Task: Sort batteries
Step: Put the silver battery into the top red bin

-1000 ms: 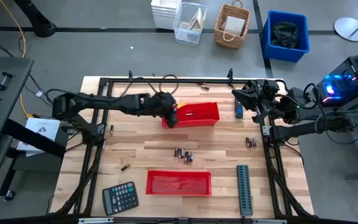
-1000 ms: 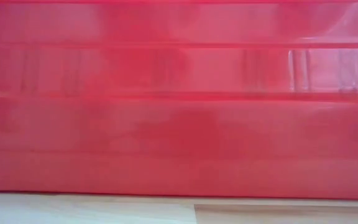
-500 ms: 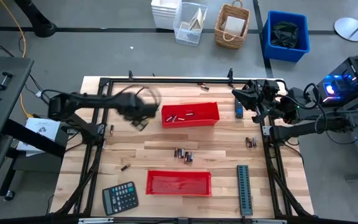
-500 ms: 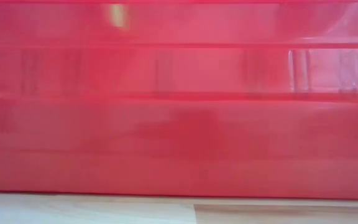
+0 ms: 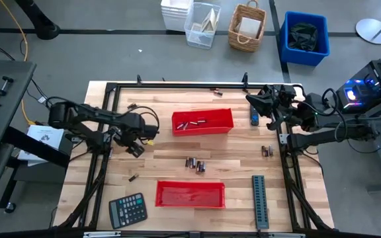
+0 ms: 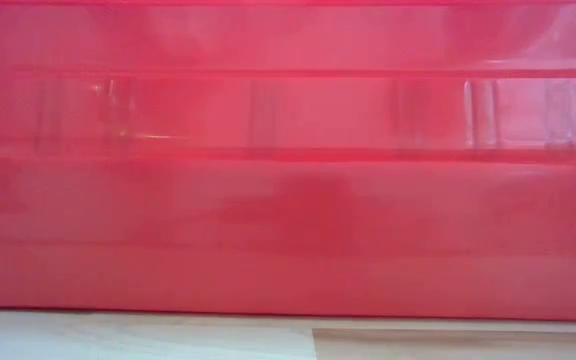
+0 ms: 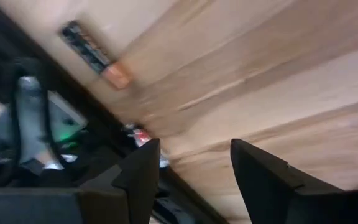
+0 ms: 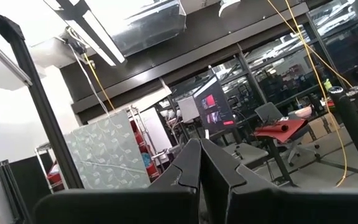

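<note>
From above, my left pincer [image 5: 135,147] hangs over the pale wooden plank table [image 5: 157,162], close to the black metal frame rail [image 5: 101,152] on its near side, its two dark fingers spread apart with nothing between them. A short way beyond its tips on the far side sits the upper red plastic tray [image 5: 202,121], holding a few small dark cylindrical batteries [image 5: 192,123]. Three more loose batteries [image 5: 195,164] lie on the wood past my pincer, between that tray and the second red plastic tray [image 5: 190,194]. One single battery [image 5: 132,177] lies near my pincer, toward the black calculator [image 5: 127,210]. My right pincer [image 5: 262,102] waits well apart at the table's opposite edge, beside a dark remote with a blue patch.

From table height, the wall of a red tray [image 6: 288,180] fills almost everything, with a thin band of wood beneath it.

Through my left wrist, my own dark fingers [image 7: 142,177] stand apart over bare planks, and one dark battery with a copper-coloured end [image 7: 95,55] lies ahead of them, near the frame.

Through my right wrist, my fingers [image 8: 188,168] are pressed together, empty, pointing into the room beyond.
</note>
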